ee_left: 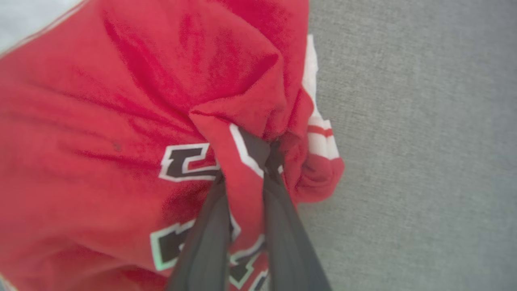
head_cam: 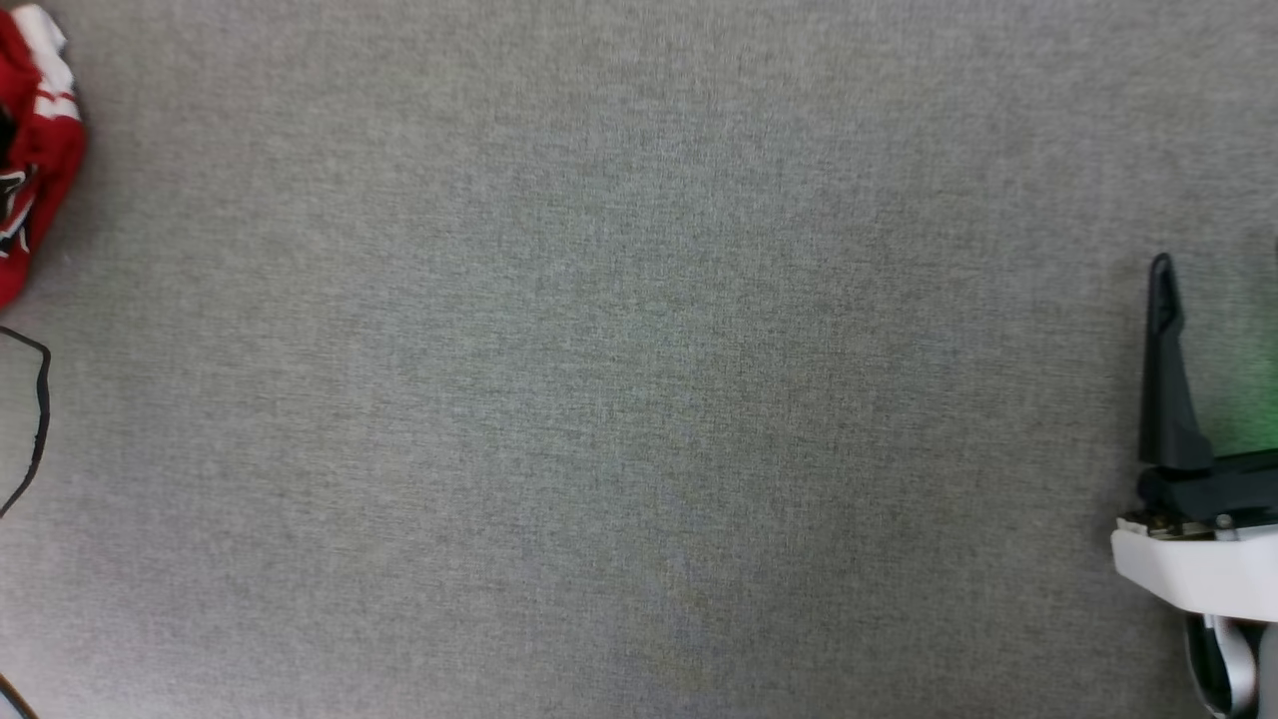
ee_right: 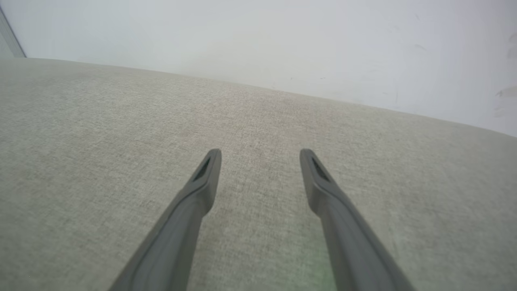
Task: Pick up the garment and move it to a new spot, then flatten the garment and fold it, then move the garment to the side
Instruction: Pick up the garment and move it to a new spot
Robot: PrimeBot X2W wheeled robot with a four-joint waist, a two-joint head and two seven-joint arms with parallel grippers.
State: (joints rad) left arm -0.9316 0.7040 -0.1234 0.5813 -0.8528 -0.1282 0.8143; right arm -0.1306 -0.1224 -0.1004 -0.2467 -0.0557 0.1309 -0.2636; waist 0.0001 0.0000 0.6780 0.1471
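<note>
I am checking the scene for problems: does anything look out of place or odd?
The garment is not flat: it is crumpled, with a fold pinched in the shut left pincer, at the far left edge of the head view. A thin black cable loops below it. The right pincer is open and empty.

Before me lies a broad grey woven-fabric surface (head_cam: 639,399), flat and finely textured; in my right wrist view it reads paler, nearer beige, and runs back to a curved far edge; behind that edge stands a plain off-white wall (ee_right: 282,36), faintly scuffed with a few dark marks toward its right side; a faint green glow (head_cam: 1253,399) tints the fabric at my right; a thin black cable (head_cam: 42,409) loops over the fabric at my far left, running off the view's edge.
</note>
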